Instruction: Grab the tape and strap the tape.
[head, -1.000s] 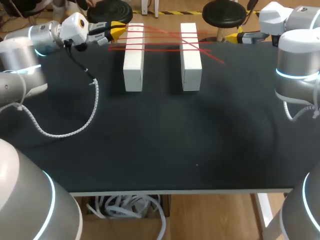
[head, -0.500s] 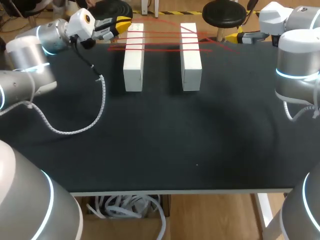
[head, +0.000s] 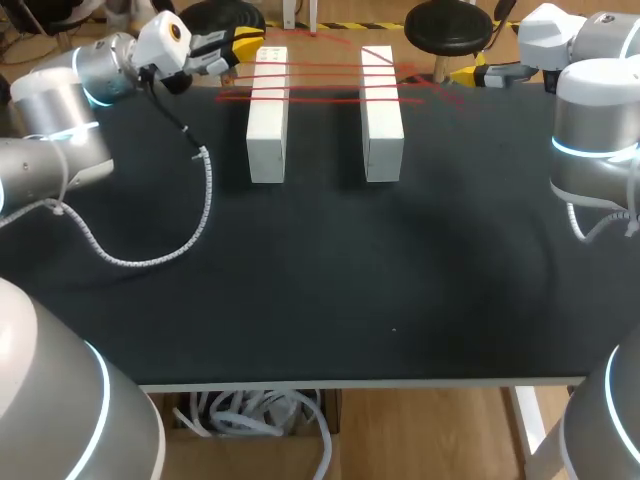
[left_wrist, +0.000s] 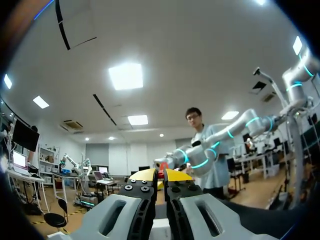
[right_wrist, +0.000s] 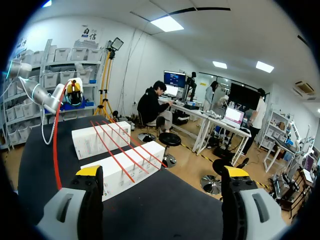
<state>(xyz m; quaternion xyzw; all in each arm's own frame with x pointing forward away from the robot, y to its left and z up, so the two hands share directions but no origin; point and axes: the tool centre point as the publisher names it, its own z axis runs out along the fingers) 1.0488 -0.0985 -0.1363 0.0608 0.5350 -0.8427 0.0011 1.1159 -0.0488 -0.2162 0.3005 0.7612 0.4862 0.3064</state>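
Your left gripper (head: 243, 45), at the far left edge of the black table (head: 320, 280), is pinched closed on the thin red tape (head: 325, 98). Its strands cross the left white rectangular block (head: 267, 130) and the right white rectangular block (head: 382, 130). Your right gripper (head: 465, 75) gapes wide, holding nothing.

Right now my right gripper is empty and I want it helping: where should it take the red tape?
Probably where the red tape runs free just outside the right block, approached from the right gripper's own side: there it looks lifted off the table, so the gripper can close across it.
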